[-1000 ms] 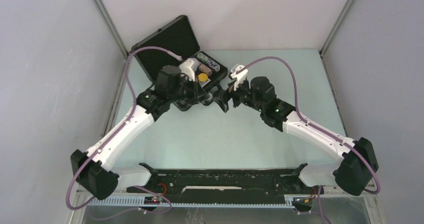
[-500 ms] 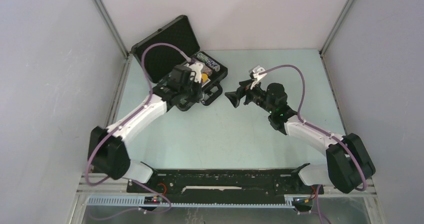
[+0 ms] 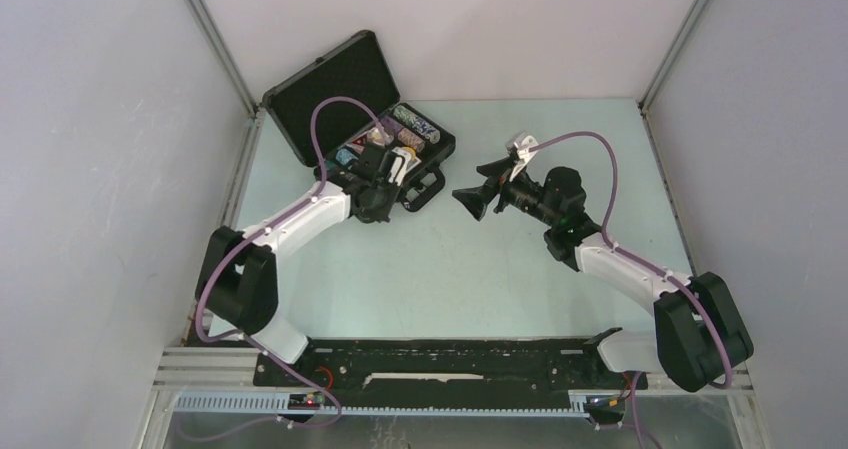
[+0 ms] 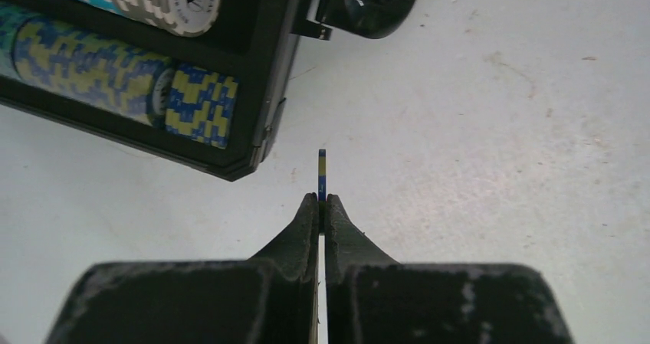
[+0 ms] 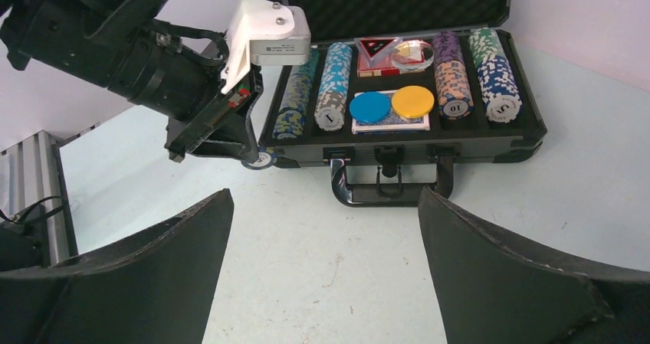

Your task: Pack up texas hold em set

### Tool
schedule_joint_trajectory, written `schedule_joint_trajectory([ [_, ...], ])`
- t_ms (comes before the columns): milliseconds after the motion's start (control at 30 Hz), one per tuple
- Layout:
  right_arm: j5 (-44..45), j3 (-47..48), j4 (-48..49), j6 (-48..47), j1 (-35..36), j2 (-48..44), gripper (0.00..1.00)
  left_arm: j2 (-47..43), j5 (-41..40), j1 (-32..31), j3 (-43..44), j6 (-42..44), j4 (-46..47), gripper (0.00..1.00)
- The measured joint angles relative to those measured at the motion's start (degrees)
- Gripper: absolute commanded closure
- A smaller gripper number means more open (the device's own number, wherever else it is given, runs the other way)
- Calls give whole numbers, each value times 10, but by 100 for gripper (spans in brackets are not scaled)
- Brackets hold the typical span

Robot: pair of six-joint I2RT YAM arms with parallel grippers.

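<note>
Left gripper (image 4: 322, 202) pinches blue-yellow chip (image 4: 322, 168) on edge, upright, just off front corner of case (image 4: 268, 91). Matching blue-yellow row (image 4: 115, 76) lies up and left of jaws, its long axis running leftward along case's outer slot. Left arm nearer by far. Right gripper (image 5: 323, 197) spread wide, holding nothing, well back and facing case handle. Chip's lower half buried between fingers. Row's far end cut off in left wrist view, so free space there unclear.
</note>
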Motion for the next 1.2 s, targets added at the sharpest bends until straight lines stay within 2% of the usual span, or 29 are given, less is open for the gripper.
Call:
schedule_joint_trajectory([
  [567,-28,0,8,20,-1,7,0,50,-106,1,50,16,2,100],
  [1067,-44,0,21,34,-1,16,0,84,-145,12,60,9,-11,100],
  [1133,-45,0,21,34,-1,17,1,88,-155,12,65,9,-17,98],
  [1200,-45,0,22,35,-1,17,0,94,-158,12,71,5,-21,90],
])
